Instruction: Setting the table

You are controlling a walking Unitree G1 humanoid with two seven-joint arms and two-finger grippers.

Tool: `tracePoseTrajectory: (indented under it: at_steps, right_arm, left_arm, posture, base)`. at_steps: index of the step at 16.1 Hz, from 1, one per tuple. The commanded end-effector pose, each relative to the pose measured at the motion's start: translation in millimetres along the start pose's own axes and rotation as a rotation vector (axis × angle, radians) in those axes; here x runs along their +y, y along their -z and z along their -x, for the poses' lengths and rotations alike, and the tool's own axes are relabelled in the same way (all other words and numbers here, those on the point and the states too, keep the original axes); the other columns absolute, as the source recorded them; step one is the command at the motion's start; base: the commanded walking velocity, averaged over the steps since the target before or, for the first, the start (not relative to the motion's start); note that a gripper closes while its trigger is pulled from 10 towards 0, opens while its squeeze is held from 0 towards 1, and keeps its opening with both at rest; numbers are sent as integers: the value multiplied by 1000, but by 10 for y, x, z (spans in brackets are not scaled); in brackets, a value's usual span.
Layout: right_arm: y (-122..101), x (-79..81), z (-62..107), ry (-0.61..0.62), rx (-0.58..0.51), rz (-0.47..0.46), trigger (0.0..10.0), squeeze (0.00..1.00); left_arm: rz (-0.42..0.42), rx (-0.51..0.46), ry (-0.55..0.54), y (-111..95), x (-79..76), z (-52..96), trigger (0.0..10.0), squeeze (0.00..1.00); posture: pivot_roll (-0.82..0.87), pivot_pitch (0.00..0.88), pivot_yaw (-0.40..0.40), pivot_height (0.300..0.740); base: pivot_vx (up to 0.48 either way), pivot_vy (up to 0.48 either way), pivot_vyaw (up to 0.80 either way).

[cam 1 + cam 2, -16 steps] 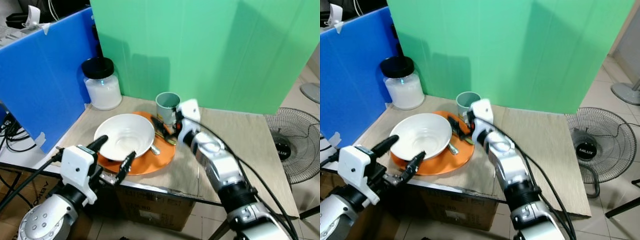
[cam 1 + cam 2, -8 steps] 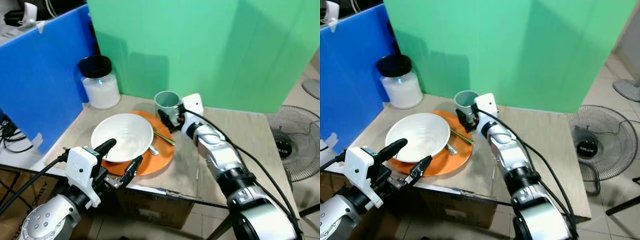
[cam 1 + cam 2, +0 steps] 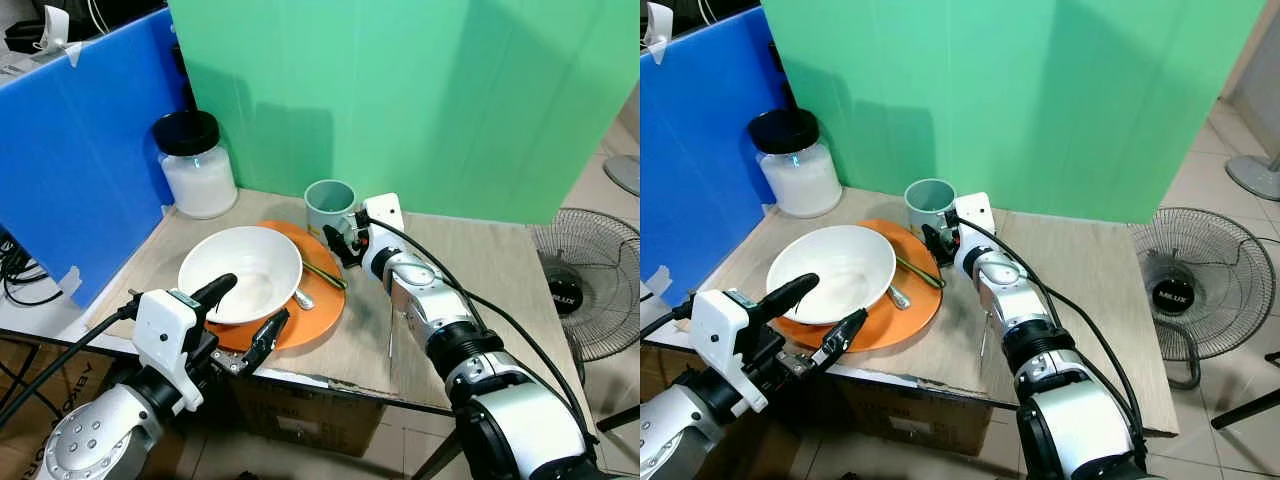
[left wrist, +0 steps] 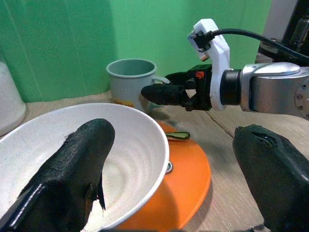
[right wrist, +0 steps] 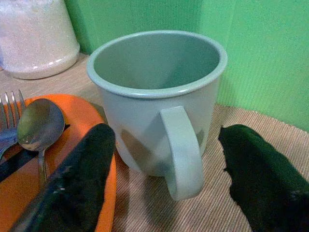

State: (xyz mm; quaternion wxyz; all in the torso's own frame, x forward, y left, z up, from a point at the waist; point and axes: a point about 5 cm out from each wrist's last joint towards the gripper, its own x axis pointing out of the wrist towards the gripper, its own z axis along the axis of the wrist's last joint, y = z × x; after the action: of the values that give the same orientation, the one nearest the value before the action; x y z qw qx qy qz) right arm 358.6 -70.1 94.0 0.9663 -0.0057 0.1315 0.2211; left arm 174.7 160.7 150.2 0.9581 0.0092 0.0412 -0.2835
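White bowl (image 4: 120, 159) on orange plate (image 4: 188, 179); right gripper (image 4: 169, 94) beside mug (image 4: 129, 82)

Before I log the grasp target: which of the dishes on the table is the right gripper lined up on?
The grey-green mug, standing upright behind the orange plate. The right gripper has its open fingers either side of the handle; the white bowl sits by the left gripper.

the table (image 3: 480, 270) is bare to the right of the mug (image 3: 329, 207); a jar (image 3: 194, 165) blocks the left corner.

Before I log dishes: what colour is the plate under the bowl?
Orange; the plate shows best in the left eye view.
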Motion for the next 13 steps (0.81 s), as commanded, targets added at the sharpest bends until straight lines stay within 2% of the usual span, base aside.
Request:
tracePoseTrajectory:
  at_steps: [1, 10, 13]
  right_arm:
    - [-74, -2, -20, -11, -24, -17, 0, 0]
    - [-67, -40, -30, -4, -27, -15, 0, 0]
    - [-60, -30, -34, -10, -27, -15, 0, 0]
  left_arm:
    - [-4, 7, 16, -11, -20, 11, 10000, 0]
    - [5, -3, 72, -37, -77, -8, 10000, 0]
    - [-10, -11, 58, -49, -62, -23, 10000, 0]
  posture:
    - [-45, 0, 44, 740]
    - [-45, 0, 50, 740]
    - [-47, 0, 50, 740]
  base:
    - [0, 0, 0]
    - [0, 0, 0]
    - [0, 0, 0]
